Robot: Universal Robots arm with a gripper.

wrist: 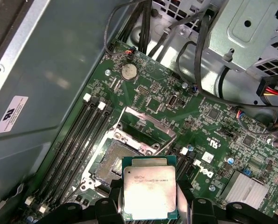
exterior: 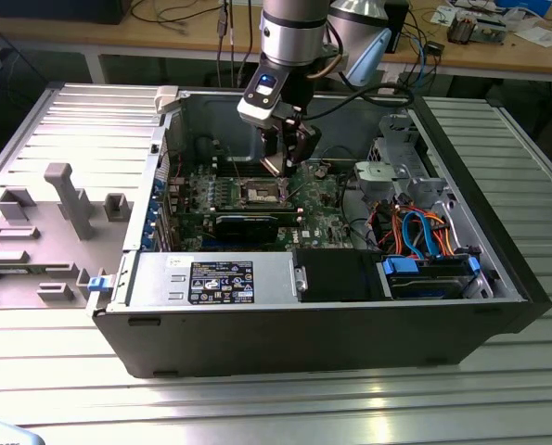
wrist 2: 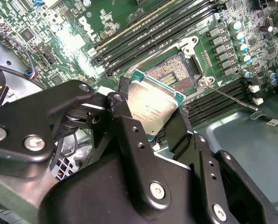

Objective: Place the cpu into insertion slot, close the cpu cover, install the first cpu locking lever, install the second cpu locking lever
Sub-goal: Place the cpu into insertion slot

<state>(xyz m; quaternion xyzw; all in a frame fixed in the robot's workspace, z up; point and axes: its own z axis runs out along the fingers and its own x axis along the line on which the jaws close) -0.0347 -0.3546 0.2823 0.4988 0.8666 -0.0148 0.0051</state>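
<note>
An open desktop computer case (exterior: 498,278) lies on a ribbed metal counter (exterior: 257,408), and the robot arm reaches down into it. The hand (exterior: 286,156) is closed onto the cpu (wrist: 149,191), with its black fingers (wrist: 111,198) pinching two opposite edges. The chip hangs above the green motherboard (wrist: 176,100), clear of it. In the first wrist view it sits just beside the insertion slot (wrist: 111,163), not yet squarely over it.

The step in hand appears to be seating the chip. To do it well, the chip probably needs centring over the socket, with edges parallel to the metal rim and the face level. It likely wants lowering straight and gently, never pressed, since the socket contacts look fine and easily bent. The cpu cover (wrist: 150,122) stands swung up behind the socket, so the path down looks free. A thin locking lever (wrist 2: 232,98) lies out to one side.

The cpu (wrist 2: 153,105) is a small flat square. Its dull silvery-grey metal lid carries faint print, and a narrow green border shows around it.
</note>
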